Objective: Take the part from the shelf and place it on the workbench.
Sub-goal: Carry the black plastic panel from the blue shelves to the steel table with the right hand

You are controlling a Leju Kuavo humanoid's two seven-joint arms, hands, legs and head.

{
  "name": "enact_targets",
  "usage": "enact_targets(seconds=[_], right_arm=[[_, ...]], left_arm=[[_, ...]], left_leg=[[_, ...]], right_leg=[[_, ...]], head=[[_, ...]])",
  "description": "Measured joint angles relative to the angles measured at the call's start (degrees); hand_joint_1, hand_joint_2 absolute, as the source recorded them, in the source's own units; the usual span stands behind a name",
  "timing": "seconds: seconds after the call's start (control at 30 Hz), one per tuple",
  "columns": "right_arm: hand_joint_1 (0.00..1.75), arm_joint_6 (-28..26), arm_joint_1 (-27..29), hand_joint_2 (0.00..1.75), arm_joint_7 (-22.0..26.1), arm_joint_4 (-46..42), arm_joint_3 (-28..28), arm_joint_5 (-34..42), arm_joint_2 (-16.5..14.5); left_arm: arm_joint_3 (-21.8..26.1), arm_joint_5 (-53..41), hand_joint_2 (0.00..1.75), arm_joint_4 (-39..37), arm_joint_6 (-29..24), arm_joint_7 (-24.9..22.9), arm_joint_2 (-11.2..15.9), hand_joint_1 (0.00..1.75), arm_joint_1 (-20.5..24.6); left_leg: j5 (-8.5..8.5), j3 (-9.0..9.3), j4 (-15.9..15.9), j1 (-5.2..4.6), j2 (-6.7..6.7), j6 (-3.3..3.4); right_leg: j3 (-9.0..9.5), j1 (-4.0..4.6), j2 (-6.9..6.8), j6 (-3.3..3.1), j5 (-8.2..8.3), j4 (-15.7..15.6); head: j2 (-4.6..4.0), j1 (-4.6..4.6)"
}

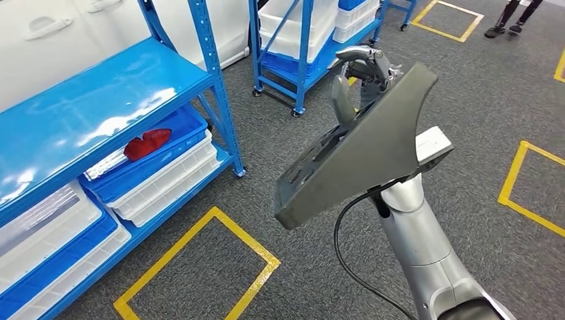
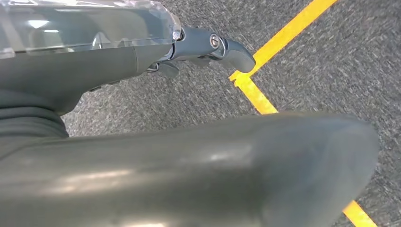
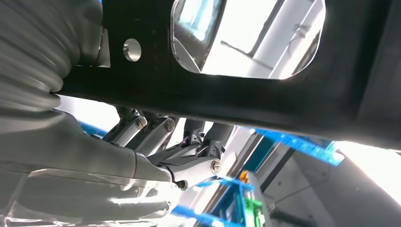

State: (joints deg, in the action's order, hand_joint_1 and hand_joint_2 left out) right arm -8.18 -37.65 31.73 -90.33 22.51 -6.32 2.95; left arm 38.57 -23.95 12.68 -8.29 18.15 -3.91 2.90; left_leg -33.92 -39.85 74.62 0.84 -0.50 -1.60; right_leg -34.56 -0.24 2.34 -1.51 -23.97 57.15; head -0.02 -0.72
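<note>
Grey, stiff and broad, the part (image 1: 360, 147) looks awkward rather than heavy, so the right hand (image 1: 360, 70) grips its upper edge; left hand (image 2: 208, 47) holds nothing.

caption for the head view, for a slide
Right hand holds the grey part up beside the blue shelf.

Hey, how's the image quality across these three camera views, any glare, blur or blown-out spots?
Head view: sharp, with ceiling-light glare streaking the blue shelf top. Left wrist view: the carpet and yellow floor line are fairly sharp. Right wrist view: strongly backlit, so the dark part is near silhouette and the background is blown out.
</note>
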Motion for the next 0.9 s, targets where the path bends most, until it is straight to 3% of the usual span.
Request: enact_targets(seconds=[0.07, 0.13, 0.2, 0.27, 0.33, 0.4, 0.47, 0.5, 0.53, 0.57, 0.63, 0.67, 0.7, 0.77, 0.83, 0.9], right_arm=[[1.75, 0.07, 0.44, 1.75, 0.0, -0.28, 0.03, 0.0, -0.05], [1.75, 0.13, 0.51, 1.75, -0.03, -0.51, 0.05, -0.03, -0.18], [1.75, 0.18, 0.57, 1.75, -0.16, -0.69, 0.07, -0.19, -0.3], [1.75, 0.19, 0.67, 1.75, -0.33, -0.98, 0.08, -0.44, -0.33], [1.75, 0.19, 0.54, 1.75, -0.45, -1.35, 0.05, -0.67, -0.32], [1.75, 0.18, 0.34, 1.75, -0.52, -1.6, 0.03, -0.8, -0.32], [1.75, 0.18, 0.44, 1.75, -0.57, -1.61, 0.02, -0.83, -0.32], [1.75, 0.18, 0.53, 1.75, -0.61, -1.58, 0.02, -0.83, -0.31], [1.75, 0.19, 0.56, 1.75, -0.65, -1.54, -0.02, -0.83, -0.28], [1.75, 0.2, 0.51, 1.75, -0.69, -1.5, -0.07, -0.82, -0.25], [1.75, 0.22, 0.2, 1.75, -0.72, -1.43, -0.15, -0.79, -0.19], [1.75, 0.24, -0.03, 1.75, -0.73, -1.4, -0.16, -0.76, -0.19], [1.75, 0.25, -0.25, 1.75, -0.73, -1.34, -0.2, -0.73, -0.19], [1.75, 0.27, -0.55, 1.75, -0.74, -1.17, -0.32, -0.68, -0.16], [1.75, 0.29, -0.9, 1.75, -0.7, -1.0, -0.4, -0.68, -0.14], [1.75, 0.39, -1.31, 1.75, -0.68, -0.86, -0.38, -0.68, -0.15]], left_arm=[[0.01, -0.01, 0.0, 0.0, -0.1, -0.24, 0.01, 0.0, -0.01], [0.0, -0.08, 0.0, -0.02, -0.19, -0.31, 0.01, 0.0, -0.05], [-0.01, -0.19, 0.0, -0.05, -0.38, -0.36, 0.01, 0.0, -0.05], [-0.03, -0.29, 0.0, -0.07, -0.61, -0.38, -0.11, 0.0, 0.11], [-0.04, -0.49, 0.0, -0.07, -1.09, -0.38, -0.22, 0.0, 0.25], [-0.05, -0.65, 0.0, -0.07, -1.89, -0.43, -0.23, 0.0, 0.21], [-0.04, -0.46, 0.0, -0.07, -2.68, -0.54, -0.27, 0.0, 0.08], [-0.02, -0.28, 0.0, -0.07, -3.07, -0.59, -0.29, 0.0, 0.07], [0.02, -0.06, 0.0, -0.07, -3.52, -0.62, -0.34, 0.0, 0.09], [0.07, 0.12, 0.0, -0.07, -3.99, -0.64, -0.41, 0.0, 0.13], [0.18, 0.32, 0.0, -0.07, -4.81, -0.65, -0.58, 0.0, 0.19], [0.24, 0.34, 0.0, -0.07, -5.05, -0.66, -0.66, 0.0, 0.21], [0.28, 0.34, 0.0, -0.07, -5.06, -0.71, -0.72, 0.0, 0.25], [0.33, 0.31, 0.0, -0.07, -4.48, -0.82, -0.79, 0.0, 0.35], [0.33, 0.18, 0.0, -0.07, -3.55, -1.14, -0.83, 0.0, 0.44], [0.35, 0.04, 0.0, -0.08, -2.97, -1.7, -0.83, 0.0, 0.36]], left_leg=[[4.19, 1.67, -5.01, 0.15, 0.65, 0.05], [7.7, 4.83, -12.66, 0.5, 3.21, 0.31], [8.12, 6.2, -15.76, 0.6, 4.68, 0.72], [8.12, 6.36, -16.07, 0.54, 3.6, 1.31], [8.34, 6.61, -16.5, 0.64, 2.21, 2.09], [8.37, 6.75, -16.73, 0.55, 0.7, 2.64], [8.25, 6.74, -16.68, 0.33, -0.82, 2.82], [8.17, 6.75, -16.65, 0.28, -1.55, 2.84], [8.07, 6.82, -16.61, 0.24, -2.25, 2.81], [7.94, 6.96, -16.58, 0.21, -2.9, 2.72], [7.64, 7.34, -16.57, -0.01, -4.07, 2.38], [7.51, 7.5, -16.6, -0.13, -4.58, 2.14], [7.41, 7.64, -16.66, -0.24, -5.11, 1.87], [7.26, 7.99, -16.91, -0.34, -6.14, 1.26], [6.06, 7.77, -15.69, -0.22, -4.64, 0.71], [2.84, 5.48, -10.28, -0.03, -1.5, 0.44]], right_leg=[[0.07, -0.06, 1.72, 0.2, -0.13, 0.28], [-0.12, -0.07, 3.31, 0.66, -0.4, 0.85], [-0.64, -0.13, 4.6, 1.39, -0.41, 1.19], [-1.03, -0.34, 5.71, 2.2, -0.23, 1.11], [-1.85, -0.26, 3.86, 2.83, -1.29, 2.75], [-4.84, -0.17, 0.01, 3.31, -4.5, 9.0], [-8.56, -0.37, -1.75, 3.66, -7.18, 16.26], [-9.28, -0.46, -2.01, 3.72, -7.11, 17.55], [-8.75, -0.5, -2.22, 3.67, -5.98, 16.42], [-6.97, -0.47, -2.69, 3.49, -4.07, 12.99], [-2.58, 0.03, -5.11, 2.71, -1.03, 4.55], [-1.27, 0.33, -6.01, 2.28, -0.37, 1.97], [-0.83, 0.6, -6.41, 1.89, -0.33, 0.93], [-0.91, 0.64, -5.16, 1.25, -0.17, 0.77], [-0.64, 0.25, -3.89, 0.55, 0.22, 0.12], [-0.44, -0.03, -2.66, 0.08, 0.51, -0.29]], head=[[0.0, 0.0], [0.0, 0.01], [0.0, 0.01], [0.0, 0.01], [0.0, 0.0], [0.0, 0.01], [0.0, 0.01], [0.0, 0.02], [0.0, 0.02], [0.0, 0.02], [0.0, 0.02], [0.0, 0.02], [0.0, 0.02], [0.0, 0.01], [0.0, 0.0], [0.0, 0.01]])
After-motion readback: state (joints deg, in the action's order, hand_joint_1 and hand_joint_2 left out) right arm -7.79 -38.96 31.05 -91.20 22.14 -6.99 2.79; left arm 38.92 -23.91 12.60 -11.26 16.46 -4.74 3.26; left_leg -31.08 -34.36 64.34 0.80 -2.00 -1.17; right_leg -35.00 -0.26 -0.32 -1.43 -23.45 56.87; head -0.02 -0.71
